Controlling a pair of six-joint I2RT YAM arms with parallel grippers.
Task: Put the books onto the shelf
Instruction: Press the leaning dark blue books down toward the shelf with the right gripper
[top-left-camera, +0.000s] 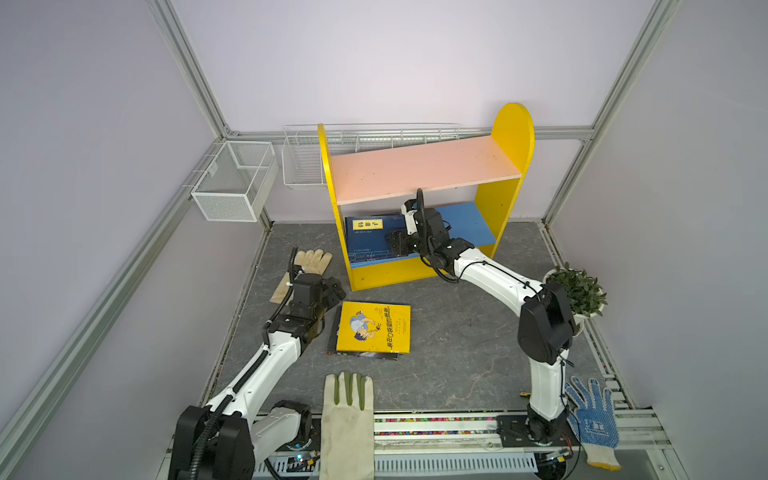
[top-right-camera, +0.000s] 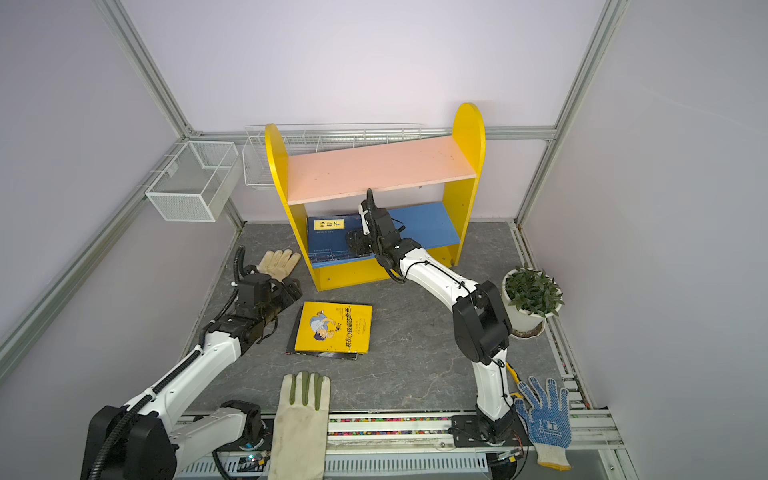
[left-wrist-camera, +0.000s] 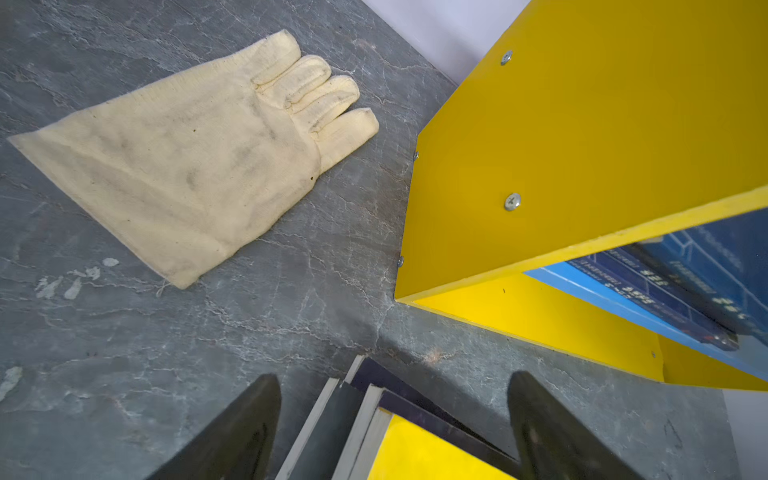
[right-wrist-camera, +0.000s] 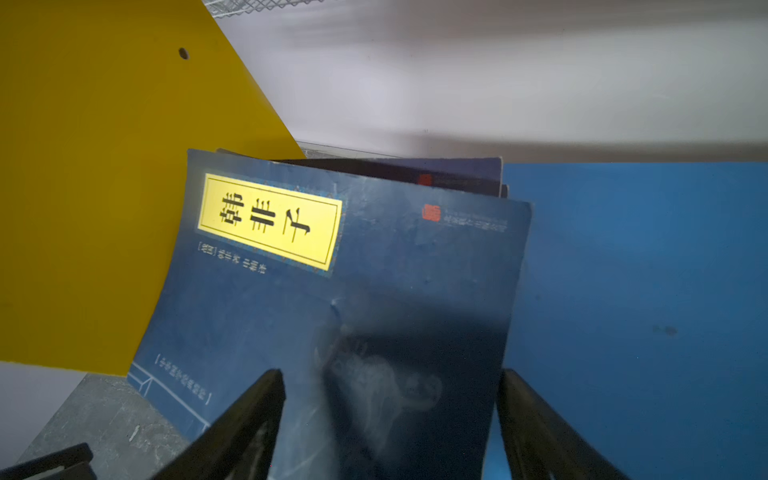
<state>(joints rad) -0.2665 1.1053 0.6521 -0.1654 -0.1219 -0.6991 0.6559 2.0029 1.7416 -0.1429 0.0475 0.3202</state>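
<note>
The shelf (top-left-camera: 424, 166) (top-right-camera: 374, 166) stands at the back, with yellow sides, a pink upper board and a blue lower board (right-wrist-camera: 623, 270). Navy books (top-left-camera: 368, 239) (top-right-camera: 328, 241) (right-wrist-camera: 332, 291) with a yellow label lie stacked on the left of the lower board. My right gripper (top-left-camera: 397, 243) (top-right-camera: 357, 243) (right-wrist-camera: 390, 374) reaches in under the pink board, open, its fingers spread over the top navy book. A yellow book (top-left-camera: 374, 328) (top-right-camera: 334, 328) (left-wrist-camera: 415, 453) tops a small stack of dark books (left-wrist-camera: 332, 415) on the table. My left gripper (top-left-camera: 336, 291) (top-right-camera: 293, 289) (left-wrist-camera: 395, 376) hovers open at that stack's far left corner.
A cream glove (top-left-camera: 307, 270) (left-wrist-camera: 187, 158) lies left of the shelf. A white glove (top-left-camera: 347, 415) lies at the front edge and a blue dotted glove (top-left-camera: 594, 415) at the front right. A potted plant (top-left-camera: 577, 291) stands at the right. Wire baskets (top-left-camera: 232, 178) hang on the back left wall.
</note>
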